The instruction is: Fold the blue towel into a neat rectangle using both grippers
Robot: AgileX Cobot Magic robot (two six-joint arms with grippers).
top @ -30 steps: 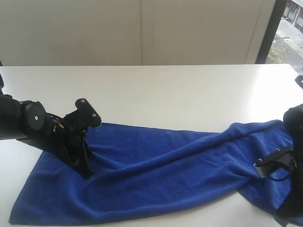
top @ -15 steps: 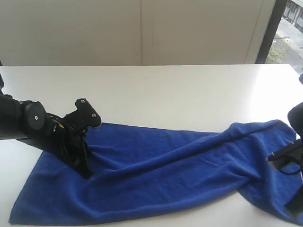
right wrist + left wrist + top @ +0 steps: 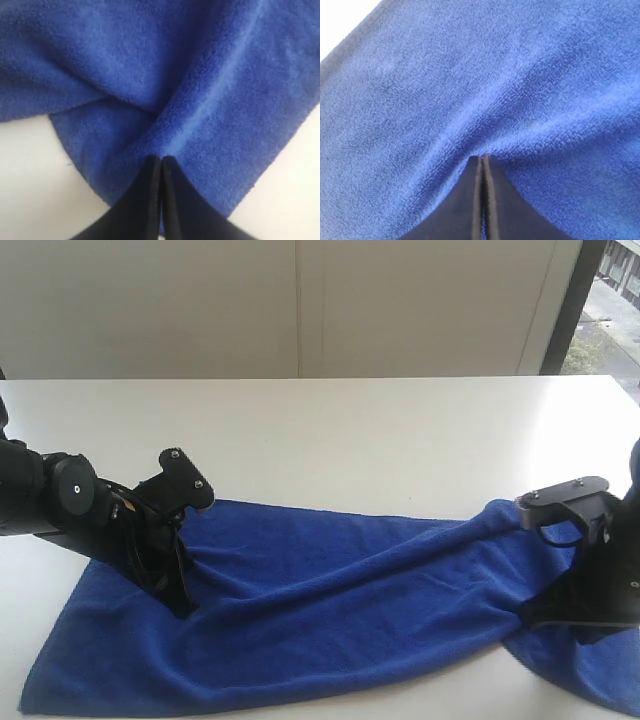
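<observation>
The blue towel (image 3: 350, 580) lies stretched across the front of the white table (image 3: 350, 430), wrinkled, with a raised ridge running towards its right end. My left gripper (image 3: 183, 602) points down into the towel's left part. Seen from the left wrist, its jaws (image 3: 483, 157) are pressed together and the towel (image 3: 520, 75) creases towards the tips. My right gripper (image 3: 527, 612) stands on the towel's right end. From the right wrist, its jaws (image 3: 161, 159) are shut where a fold of the towel (image 3: 225, 100) runs in, over a second layer.
Bare white tabletop (image 3: 30, 165) shows on both sides of the towel's right end, and a strip of table (image 3: 340, 20) shows past the hem on the left. A pale wall and a window (image 3: 610, 300) stand behind the table.
My right arm has swung up from the lower right edge of view and now stands over the towel's right end. The left arm and the towel's shape look unchanged.
</observation>
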